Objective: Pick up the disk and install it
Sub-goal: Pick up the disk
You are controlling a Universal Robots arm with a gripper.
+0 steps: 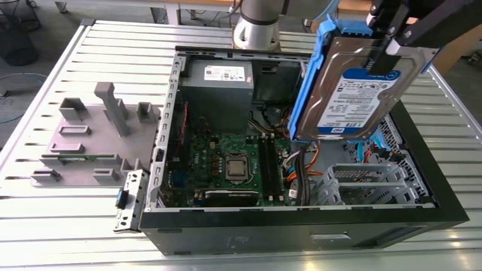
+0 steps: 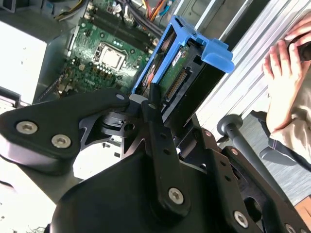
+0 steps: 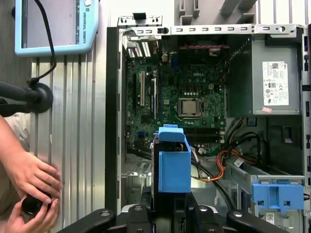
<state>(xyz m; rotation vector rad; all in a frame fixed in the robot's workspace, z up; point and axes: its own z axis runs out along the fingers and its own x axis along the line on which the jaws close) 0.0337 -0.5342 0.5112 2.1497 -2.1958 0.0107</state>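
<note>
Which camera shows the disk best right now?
The exterior view: the disk hangs roughly upright above the open computer case, its labelled face toward the camera. The second wrist view shows its connector end; the first wrist view sees its blue carrier end-on.

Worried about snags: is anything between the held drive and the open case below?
Nothing solid. The claw grips the silver blue-framed hard drive above the open black case; loose orange cables lie nearby inside.

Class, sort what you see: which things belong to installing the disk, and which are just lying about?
Job:
disk
hand, shut on it
open computer case

Lying about:
grey fixture plate
blue-framed tablet
</note>
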